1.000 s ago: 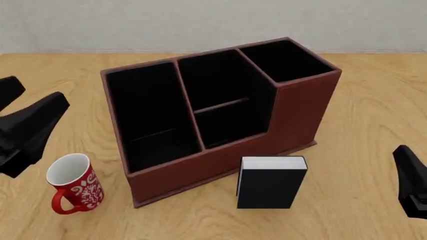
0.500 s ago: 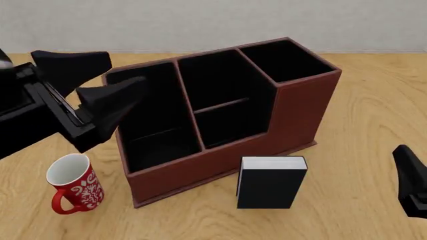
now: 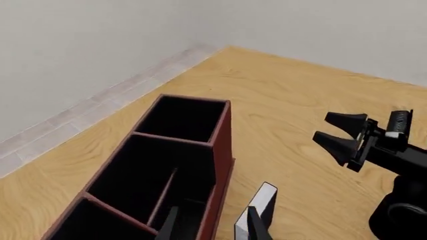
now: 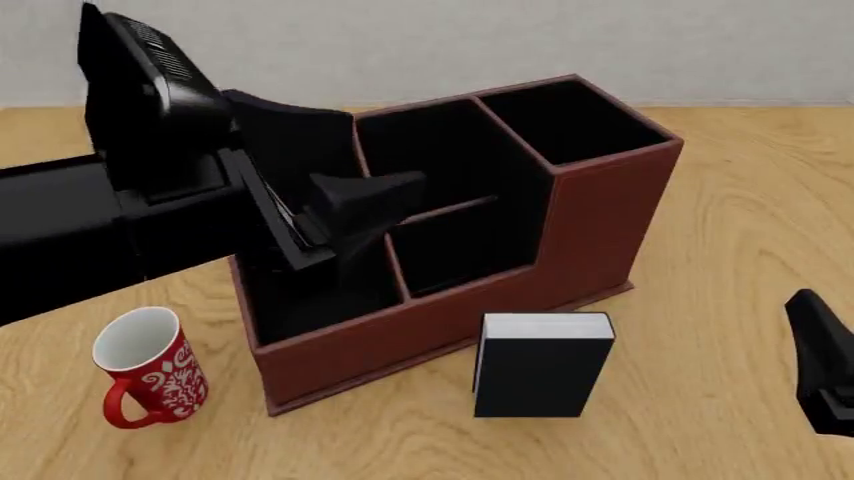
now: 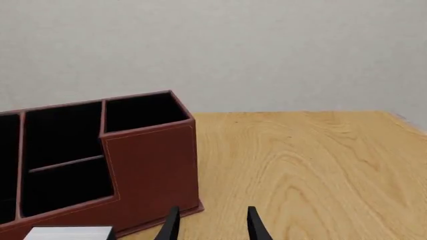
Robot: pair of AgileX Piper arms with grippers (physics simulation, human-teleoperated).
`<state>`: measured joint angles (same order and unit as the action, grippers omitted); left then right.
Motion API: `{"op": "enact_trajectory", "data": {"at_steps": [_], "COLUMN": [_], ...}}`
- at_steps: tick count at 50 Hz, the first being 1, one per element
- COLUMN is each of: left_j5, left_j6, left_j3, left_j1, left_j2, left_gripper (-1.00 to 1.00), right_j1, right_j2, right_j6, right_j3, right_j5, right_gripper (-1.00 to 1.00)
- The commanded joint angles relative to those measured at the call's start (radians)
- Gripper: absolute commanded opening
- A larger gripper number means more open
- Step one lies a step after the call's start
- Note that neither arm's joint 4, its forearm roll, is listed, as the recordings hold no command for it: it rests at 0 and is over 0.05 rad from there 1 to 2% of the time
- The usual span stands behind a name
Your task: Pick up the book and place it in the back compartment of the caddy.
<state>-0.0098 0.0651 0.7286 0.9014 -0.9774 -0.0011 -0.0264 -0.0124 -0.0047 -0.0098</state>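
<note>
The black book [image 4: 541,365] with white page edges stands upright on the table, just in front of the caddy's [image 4: 601,220] low outer wall. It also shows as the book [image 3: 260,210] and the book [image 5: 70,232]. The front compartment [image 4: 461,250] lies between the thin divider and that low wall. My left gripper [image 4: 387,152] hangs open above the caddy's left and middle columns and holds nothing. My right gripper [image 5: 212,227] is open and holds nothing. It sits low at the table's right, clear of the book.
A red patterned mug [image 4: 140,365] stands on the table left of the caddy [image 3: 223,135], under my left arm. The right gripper [image 3: 343,135] shows across the table in the left wrist view. A wall runs behind the table.
My left arm has swung in from the left edge to above the caddy, its gripper still open. The right arm, book and mug have not moved.
</note>
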Motion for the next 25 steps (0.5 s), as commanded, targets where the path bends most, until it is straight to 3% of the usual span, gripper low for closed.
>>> {"op": "enact_trajectory", "data": {"at_steps": [1, 25], "left_j5": [-0.009, -0.06], "left_j6": [-0.009, -0.021], "left_j3": [0.041, 0.001], "left_j1": [0.061, 0.123], "left_j2": [-0.097, -0.214], "left_gripper": [1.0, 1.0], "right_j1": [0.0, 0.0], "right_j2": [0.001, -0.01], "right_j6": [0.001, -0.005], "right_j3": [0.0, 0.002], "right_j5": [0.0, -0.008], "right_gripper": [1.0, 1.0]}}
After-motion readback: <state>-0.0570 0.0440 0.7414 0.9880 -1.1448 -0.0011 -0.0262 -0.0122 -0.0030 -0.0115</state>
